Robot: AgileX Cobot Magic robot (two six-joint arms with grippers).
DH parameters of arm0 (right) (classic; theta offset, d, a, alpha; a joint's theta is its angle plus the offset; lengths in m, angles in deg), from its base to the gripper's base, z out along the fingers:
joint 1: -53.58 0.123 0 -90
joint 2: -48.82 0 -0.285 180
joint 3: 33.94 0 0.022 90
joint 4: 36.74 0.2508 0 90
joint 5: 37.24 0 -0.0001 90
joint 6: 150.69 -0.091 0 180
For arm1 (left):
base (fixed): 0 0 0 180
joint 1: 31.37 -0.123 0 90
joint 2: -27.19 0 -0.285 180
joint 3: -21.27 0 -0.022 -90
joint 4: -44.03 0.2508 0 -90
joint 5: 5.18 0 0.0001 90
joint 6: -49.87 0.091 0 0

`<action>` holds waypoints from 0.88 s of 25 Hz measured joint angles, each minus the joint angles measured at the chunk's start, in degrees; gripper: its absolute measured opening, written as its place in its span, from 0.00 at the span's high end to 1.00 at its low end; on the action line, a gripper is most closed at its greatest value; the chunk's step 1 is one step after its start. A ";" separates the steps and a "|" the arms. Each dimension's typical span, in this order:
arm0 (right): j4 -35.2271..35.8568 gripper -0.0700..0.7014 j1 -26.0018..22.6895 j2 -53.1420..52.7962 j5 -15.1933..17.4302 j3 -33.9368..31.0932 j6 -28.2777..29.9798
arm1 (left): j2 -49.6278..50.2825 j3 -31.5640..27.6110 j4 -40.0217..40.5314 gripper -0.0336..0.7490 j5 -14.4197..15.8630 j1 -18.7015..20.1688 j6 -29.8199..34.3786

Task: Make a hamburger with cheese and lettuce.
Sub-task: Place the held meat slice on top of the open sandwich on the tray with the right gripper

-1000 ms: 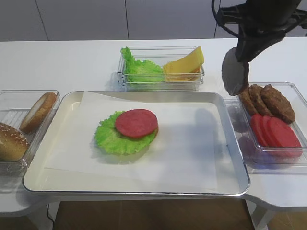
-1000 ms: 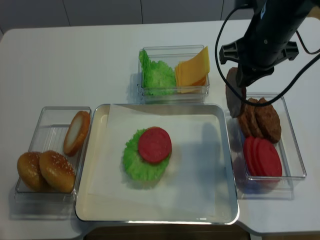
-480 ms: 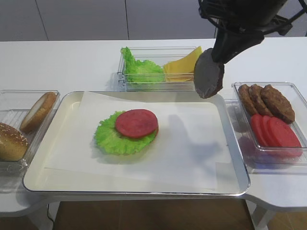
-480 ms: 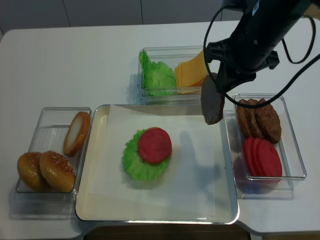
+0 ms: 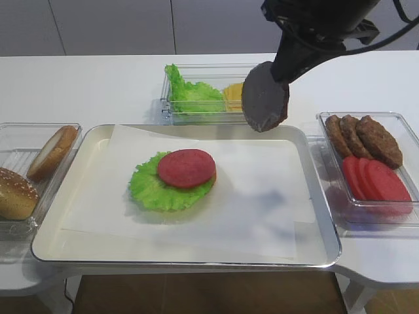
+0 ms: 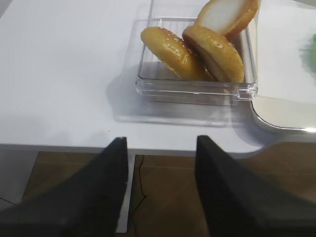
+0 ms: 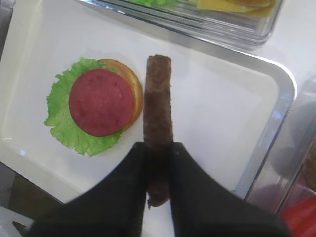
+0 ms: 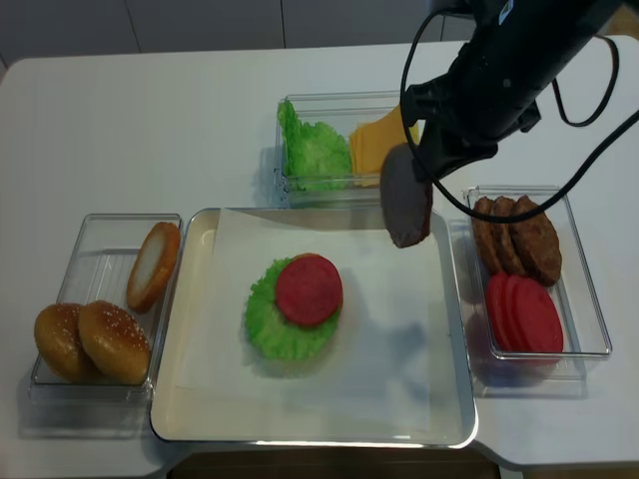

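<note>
The hamburger (image 5: 177, 176) lies on the paper in the metal tray (image 5: 196, 256): bun base, green leaf, red tomato disc on top. It also shows in the right wrist view (image 7: 96, 104) and in the second high view (image 8: 298, 304). My right gripper (image 7: 158, 153) is shut on a brown patty (image 5: 264, 104), held on edge above the tray's far right part, right of the hamburger (image 8: 405, 197). Cheese (image 5: 234, 93) and lettuce (image 5: 190, 93) lie in the far clear box. My left gripper (image 6: 160, 148) is open and empty over the table's front edge, not seen in the high views.
A clear box (image 5: 406, 124) at the right holds several patties (image 5: 363, 136) and tomato slices (image 5: 380, 180). A clear box (image 5: 13, 127) at the left holds seeded bun tops (image 8: 90, 339) and a bun half (image 8: 153, 264).
My right gripper has carried the patty leftward from beside the right box to above the tray's far right part. The left gripper's earlier state is not shown.
</note>
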 joint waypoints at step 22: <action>-23.18 0.77 17.60 10.32 -1.92 11.96 -5.75 | 0.00 0.00 0.00 0.53 0.00 0.00 0.00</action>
